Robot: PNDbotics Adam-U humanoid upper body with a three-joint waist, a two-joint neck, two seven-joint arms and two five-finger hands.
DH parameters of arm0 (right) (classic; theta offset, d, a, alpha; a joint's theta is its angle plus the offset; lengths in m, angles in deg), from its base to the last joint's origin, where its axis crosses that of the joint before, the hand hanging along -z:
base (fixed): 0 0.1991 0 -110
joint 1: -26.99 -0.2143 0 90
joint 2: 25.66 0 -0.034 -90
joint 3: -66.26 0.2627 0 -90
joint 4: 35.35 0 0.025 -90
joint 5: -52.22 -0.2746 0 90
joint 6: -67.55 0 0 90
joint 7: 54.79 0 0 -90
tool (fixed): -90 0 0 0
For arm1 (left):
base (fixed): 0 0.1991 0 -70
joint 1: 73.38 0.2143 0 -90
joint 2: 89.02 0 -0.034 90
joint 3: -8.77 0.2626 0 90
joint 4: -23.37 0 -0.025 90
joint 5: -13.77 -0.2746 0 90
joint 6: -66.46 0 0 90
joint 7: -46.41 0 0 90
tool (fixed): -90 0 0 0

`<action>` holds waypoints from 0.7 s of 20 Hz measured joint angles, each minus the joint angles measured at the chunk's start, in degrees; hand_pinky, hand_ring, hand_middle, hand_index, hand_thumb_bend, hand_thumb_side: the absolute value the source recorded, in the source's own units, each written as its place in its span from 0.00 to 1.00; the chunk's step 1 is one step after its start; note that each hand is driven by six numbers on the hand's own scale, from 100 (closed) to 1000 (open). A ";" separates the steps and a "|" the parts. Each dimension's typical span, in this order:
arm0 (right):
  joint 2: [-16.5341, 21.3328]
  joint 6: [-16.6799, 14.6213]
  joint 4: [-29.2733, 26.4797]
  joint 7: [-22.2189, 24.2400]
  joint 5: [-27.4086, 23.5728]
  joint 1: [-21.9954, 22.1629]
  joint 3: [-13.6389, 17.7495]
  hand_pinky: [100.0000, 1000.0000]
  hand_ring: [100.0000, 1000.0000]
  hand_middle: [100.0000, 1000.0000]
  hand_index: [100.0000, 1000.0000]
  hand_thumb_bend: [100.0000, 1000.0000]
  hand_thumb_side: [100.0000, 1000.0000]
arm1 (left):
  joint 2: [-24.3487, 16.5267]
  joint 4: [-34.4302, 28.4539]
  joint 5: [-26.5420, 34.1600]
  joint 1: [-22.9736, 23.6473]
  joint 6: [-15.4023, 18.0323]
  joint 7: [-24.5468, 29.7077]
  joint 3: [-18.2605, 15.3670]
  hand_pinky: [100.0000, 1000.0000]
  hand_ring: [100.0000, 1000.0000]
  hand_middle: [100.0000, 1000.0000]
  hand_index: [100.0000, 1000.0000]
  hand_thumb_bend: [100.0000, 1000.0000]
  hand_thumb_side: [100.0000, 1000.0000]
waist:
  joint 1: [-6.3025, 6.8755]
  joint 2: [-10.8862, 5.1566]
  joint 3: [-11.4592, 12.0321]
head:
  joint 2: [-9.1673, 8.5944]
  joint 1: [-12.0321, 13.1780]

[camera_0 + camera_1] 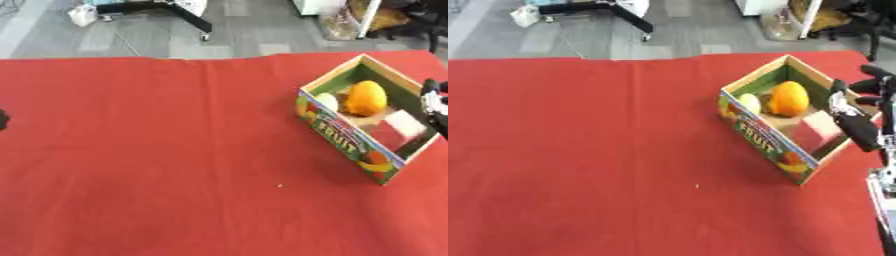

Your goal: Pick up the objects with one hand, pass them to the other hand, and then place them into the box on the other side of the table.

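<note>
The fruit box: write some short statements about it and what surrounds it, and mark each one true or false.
1. The fruit box sits on the robot's right side of the red tablecloth. True.
2. The box is empty. False: it holds an orange fruit, a pale rounded fruit and a pink block.
3. The right hand is beside the box's far right wall. True.
4. The orange fruit lies on the cloth outside the box. False: it is inside the box, at its far end.
5. The right hand grips the pink block. False: the block lies in the box, and nothing shows in the hand.
</note>
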 measured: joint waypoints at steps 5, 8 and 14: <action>-3.57 -0.68 -1.79 0.96 -3.91 2.96 -1.05 0.61 0.65 0.49 0.77 0.10 0.40 | 2.17 1.16 -0.03 1.10 1.36 -2.71 -0.48 0.70 0.58 0.50 0.60 0.49 0.69 | -0.11 0.00 0.37 | 0.30 0.49; -4.86 -0.90 -1.83 1.43 -5.77 3.45 -1.48 0.61 0.64 0.49 0.77 0.09 0.39 | 3.20 1.92 0.25 1.65 2.02 -3.24 -0.53 0.70 0.58 0.50 0.60 0.49 0.71 | -0.23 0.00 0.62 | 0.30 0.64; -6.23 -1.30 -2.20 1.93 -7.59 3.92 -1.92 0.61 0.63 0.48 0.76 0.08 0.39 | 3.87 2.84 1.22 1.74 3.28 -2.44 -0.52 0.71 0.59 0.52 0.63 0.56 0.76 | -0.27 0.00 0.21 | 0.24 1.48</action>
